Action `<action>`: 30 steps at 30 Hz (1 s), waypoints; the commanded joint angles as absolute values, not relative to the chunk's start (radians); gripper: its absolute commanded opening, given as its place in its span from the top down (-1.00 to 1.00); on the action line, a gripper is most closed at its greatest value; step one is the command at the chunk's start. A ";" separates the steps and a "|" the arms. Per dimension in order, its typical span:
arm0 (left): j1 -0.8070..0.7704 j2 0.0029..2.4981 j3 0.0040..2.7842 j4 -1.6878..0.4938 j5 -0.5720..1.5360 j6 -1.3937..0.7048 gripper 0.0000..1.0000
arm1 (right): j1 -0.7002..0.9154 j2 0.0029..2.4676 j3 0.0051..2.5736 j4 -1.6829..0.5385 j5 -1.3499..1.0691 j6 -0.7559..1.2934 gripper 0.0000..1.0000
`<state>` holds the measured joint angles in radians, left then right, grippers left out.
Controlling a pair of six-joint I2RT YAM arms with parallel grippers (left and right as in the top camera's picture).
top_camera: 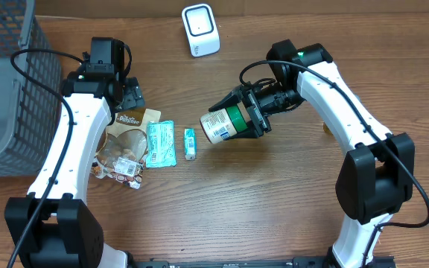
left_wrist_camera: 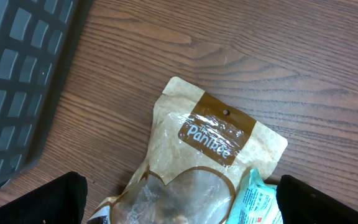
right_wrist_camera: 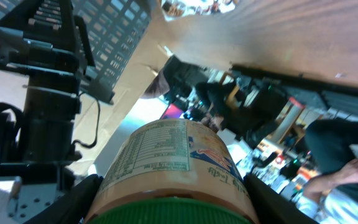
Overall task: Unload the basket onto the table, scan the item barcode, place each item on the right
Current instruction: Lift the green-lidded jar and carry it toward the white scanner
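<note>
Overhead, a jar point(top_camera: 218, 126) with a green lid was seen over the middle of the table point(top_camera: 289, 201), lying on its side. It was held by the right pincer point(top_camera: 246, 115). The pincer was about half open and was closed around the jar at the lid end, so the bottom of the jar was turned toward the left edge of the table. The jar was held clear of the table.

In the right wrist view, the jar's label with small print was seen facing the camera, and a dark finger point(right_wrist_camera: 86, 196) was seen on each side of the jar.

A small white scanner point(top_camera: 200, 30) was set near the far edge of the table, well apart from the jar.

The left pincer point(top_camera: 131, 97) was opened as wide as it goes, and nothing was held in it. It was placed over the top of a brown bag point(top_camera: 130, 119) near the left edge of the table. In the left wrist view, the bag was seen between the two dark fingertips point(left_wrist_camera: 61, 199).

A blue-green packet point(top_camera: 160, 143) was laid just beside the brown bag, touching it. A small stick pack point(top_camera: 190, 143) was laid near the packet, between it and the jar. A clear pack point(top_camera: 121, 167) of snacks was laid at the near end of the brown bag.

A grey basket point(top_camera: 6, 89) was set at the far left corner of the table.
</note>
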<state>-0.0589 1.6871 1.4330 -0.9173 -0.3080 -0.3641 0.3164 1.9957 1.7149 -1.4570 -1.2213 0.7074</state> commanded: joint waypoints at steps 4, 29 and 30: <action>-0.066 1.697 1.437 -0.916 -0.321 -0.363 -0.99 | 0.313 1.959 1.741 -1.471 -1.309 0.734 0.93; -0.066 1.697 1.436 -0.915 -0.321 -0.363 -0.99 | 0.294 1.959 1.898 -1.178 -0.322 0.364 0.93; -0.066 1.697 1.436 -0.916 -0.321 -0.363 -0.99 | 0.294 1.959 1.946 -1.227 -0.309 0.343 0.93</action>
